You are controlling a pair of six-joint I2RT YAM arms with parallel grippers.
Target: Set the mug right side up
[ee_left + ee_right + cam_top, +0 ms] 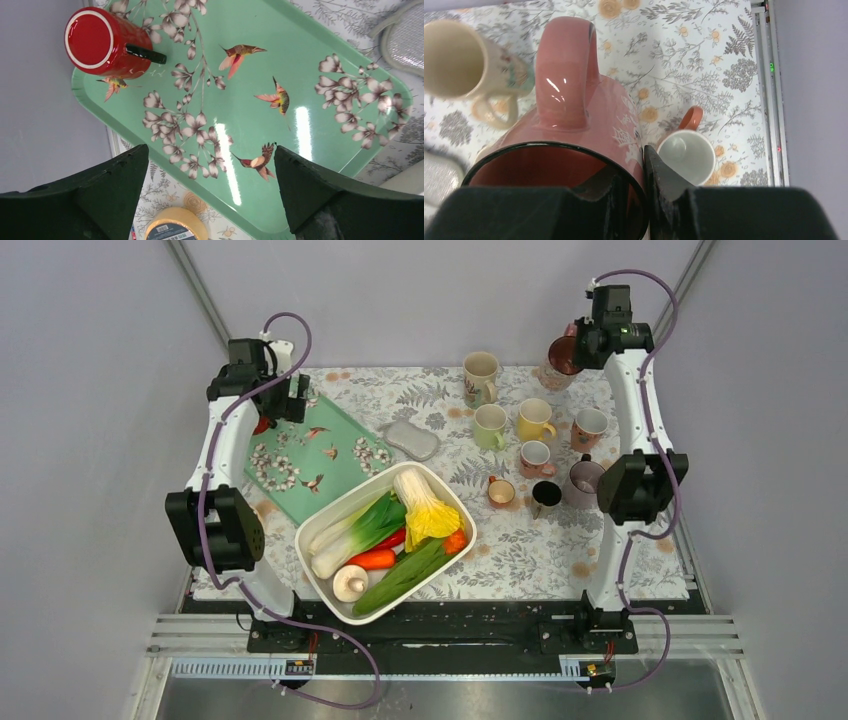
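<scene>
Right gripper: you have it clamped on the rim of the pink mug, one finger inside the mouth and the other against the outer wall. The jaws stand narrow, with only the mug wall between them.

You will find the pink mug at the far right corner of the table, under the extended right arm. In the top view its dark mouth faces upward. In the right wrist view its handle points toward the camera. Its base is clear of the cloth.

A cream mug stands upright near it on one side, and a small white cup with an orange handle stands on the other.

Left gripper: you have it spread wide and holding nothing, above the green tray. A red mug sits at the tray's corner, with a flat red face ringed in white turned to the camera.
</scene>
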